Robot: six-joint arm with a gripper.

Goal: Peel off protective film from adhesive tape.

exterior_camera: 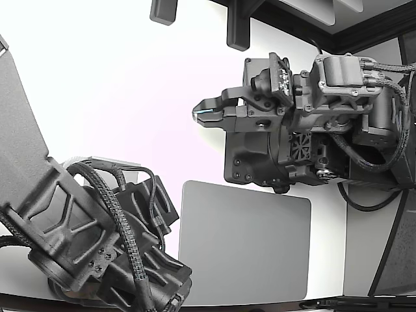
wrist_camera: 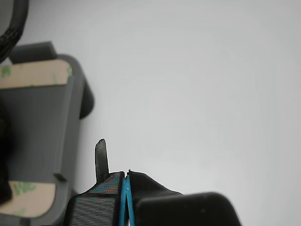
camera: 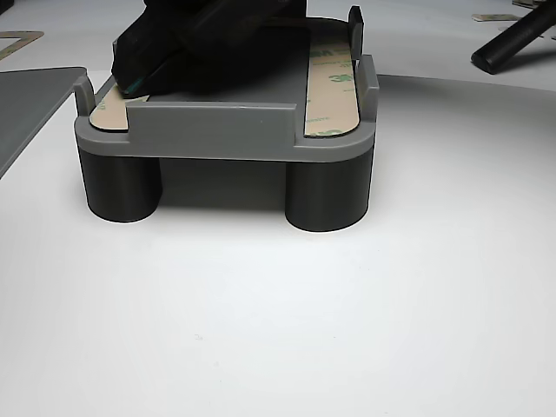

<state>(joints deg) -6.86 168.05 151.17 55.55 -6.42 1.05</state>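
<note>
A grey fixture (camera: 217, 130) on round legs carries two tan adhesive tape strips still under film printed in green. One strip (camera: 332, 82) lies bare along the other view's right. The other strip (camera: 109, 111) is mostly hidden under a dark gripper body with a teal edge (camera: 130, 87) that lies low over it. In the wrist view my gripper (wrist_camera: 126, 188) is shut, its blue pads pressed together with no tan film showing between them. The fixture (wrist_camera: 42, 141) and its strips (wrist_camera: 30, 74) sit beside it. A thin dark strip (wrist_camera: 101, 157) stands by one finger. In the exterior view the gripper (exterior_camera: 203, 114) points toward the left.
A flat grey pad (exterior_camera: 244, 244) lies on the white table, near the fixture. A second arm (exterior_camera: 97, 240) fills the exterior view's lower left. Loose peeled strips (camera: 17, 39) and a black bar (camera: 517, 39) lie far back in the other view.
</note>
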